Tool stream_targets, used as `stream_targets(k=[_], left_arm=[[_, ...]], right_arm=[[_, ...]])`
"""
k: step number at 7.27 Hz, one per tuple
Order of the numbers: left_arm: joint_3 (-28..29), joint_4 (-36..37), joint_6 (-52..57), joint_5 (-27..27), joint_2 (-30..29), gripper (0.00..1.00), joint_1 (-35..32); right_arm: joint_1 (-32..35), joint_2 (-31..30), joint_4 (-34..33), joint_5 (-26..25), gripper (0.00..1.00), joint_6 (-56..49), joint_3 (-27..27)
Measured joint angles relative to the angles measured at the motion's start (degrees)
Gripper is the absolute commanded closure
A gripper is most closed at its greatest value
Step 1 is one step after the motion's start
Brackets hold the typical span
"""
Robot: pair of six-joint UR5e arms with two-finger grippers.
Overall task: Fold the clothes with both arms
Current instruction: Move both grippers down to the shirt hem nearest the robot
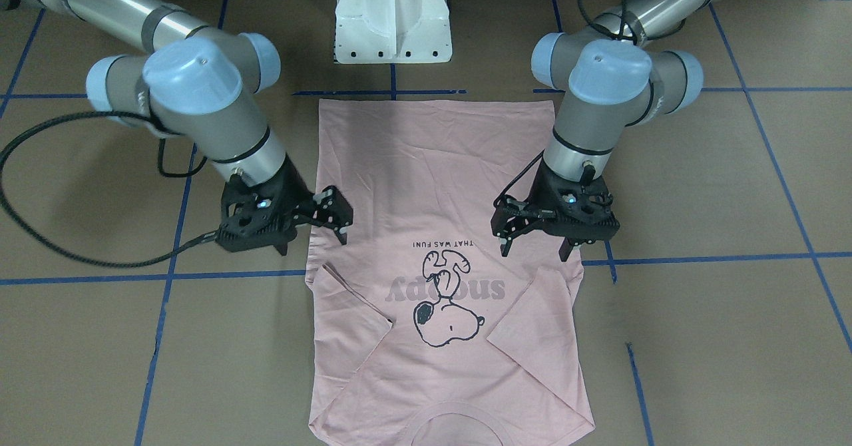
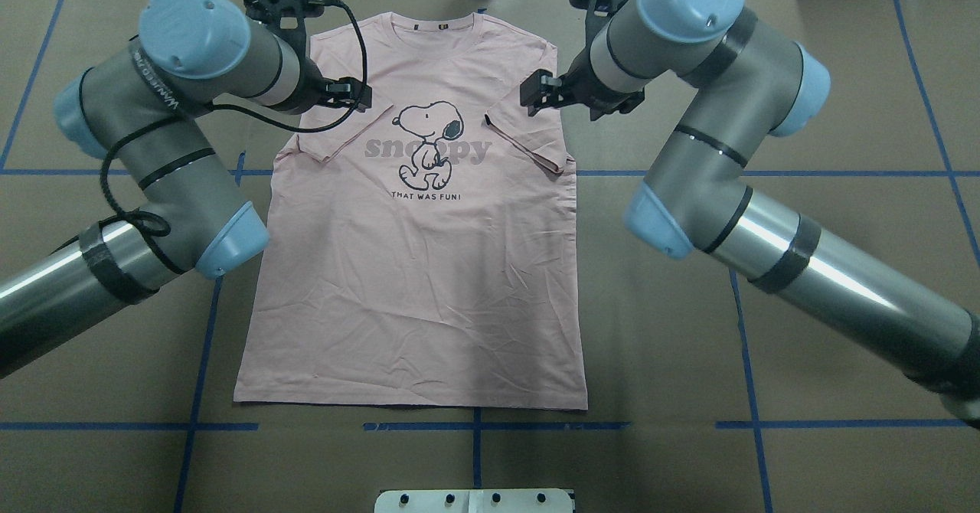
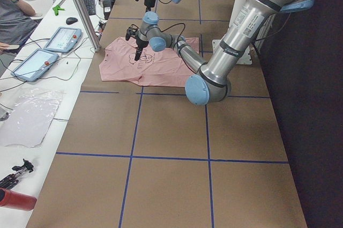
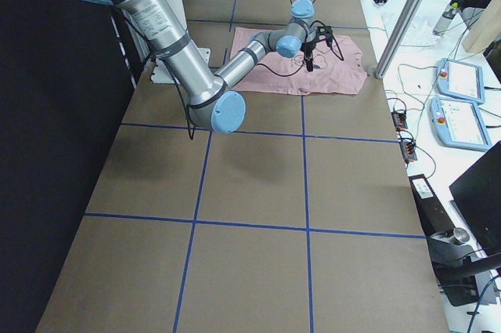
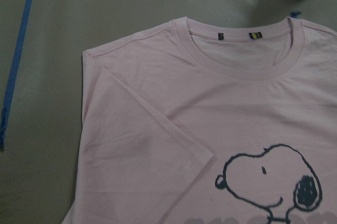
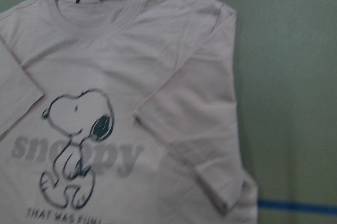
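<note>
The pale pink T-shirt point(image 2: 413, 283) lies flat on the brown table with the dog print point(image 2: 429, 142) up and the collar point(image 5: 237, 60) at the far edge. Both sleeves are folded inward onto the chest: the left sleeve point(image 5: 147, 145) and the right sleeve point(image 6: 200, 139). My left gripper point(image 1: 534, 251) is open and empty, hovering over the shirt's left side by its folded sleeve. My right gripper point(image 1: 313, 243) is open and empty, hovering at the shirt's right edge. In the overhead view the left gripper point(image 2: 337, 96) and right gripper point(image 2: 563, 99) flank the print.
The white pedestal base point(image 1: 393, 26) stands at the shirt's hem end. Blue tape lines point(image 2: 766, 172) grid the table. An aluminium post point(image 3: 80, 8) and a side bench with tablets point(image 3: 61, 37) lie beyond the collar end.
</note>
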Motion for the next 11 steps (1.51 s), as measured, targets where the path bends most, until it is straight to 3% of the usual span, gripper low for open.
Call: stream_targets(k=[2,4,5,7,9,11], left_arm=[[-9.6,-0.1,-3.5,-1.3,7.1,0.00,2.6],[-20.2,-0.2,-7.2,-1.7,17.2,0.03,6.6],[-23.3,-1.5,-11.1,-0.7,21.9,0.13,10.0],[-25.1,-10.1,-21.3,5.9,32.2,0.41,19.3],[-24.6,-15.1,-28.6,11.2,37.6,0.41,26.4],[-23.6,-15.8,-30.4,12.6,38.6,0.41,29.2]], right_arm=[[-15.3,-7.6,-8.7,-14.2,0.00,10.8,18.1],[-28.0,-16.2,-10.4,-26.0,0.02,20.7,27.9],[-32.0,-18.5,-10.0,-30.1,0.03,24.5,29.3],[-35.0,-24.2,-2.4,-32.7,0.01,28.3,29.9],[-35.3,-26.9,2.0,-33.1,0.01,28.5,30.0],[-35.3,-27.3,2.6,-33.2,0.01,28.5,30.2]])
